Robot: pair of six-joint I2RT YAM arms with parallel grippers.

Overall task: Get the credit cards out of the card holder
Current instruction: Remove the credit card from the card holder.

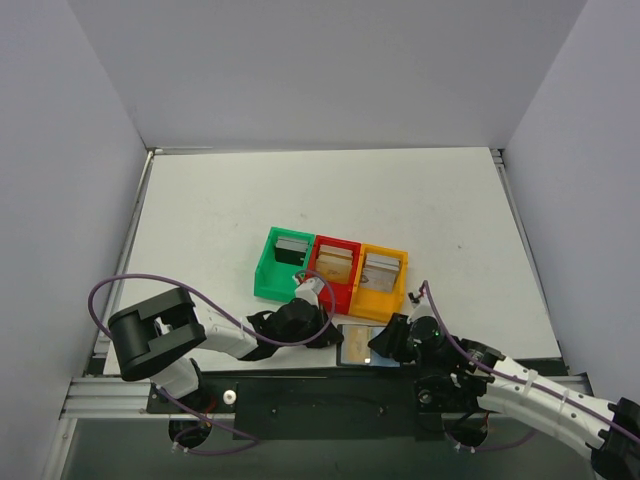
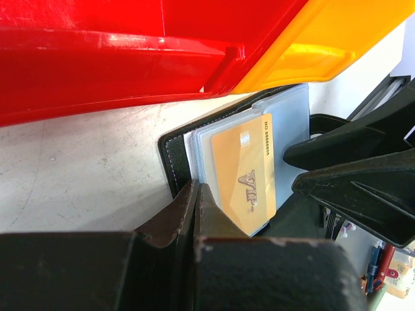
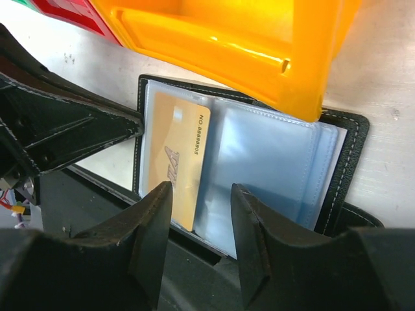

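Right wrist view: right gripper [image 3: 201,194] hung part-open and empty over the gold card [image 3: 178,155] sleeved in the black card holder [image 3: 350,162], at six o'clock of the orange box [image 3: 214,39], while the shut left gripper [image 2: 194,191] apparently pinned its nine-o'clock edge steady.

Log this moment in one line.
left gripper: shut, tip at card holder edge | right gripper: open over sleeves | gold card: in sleeve
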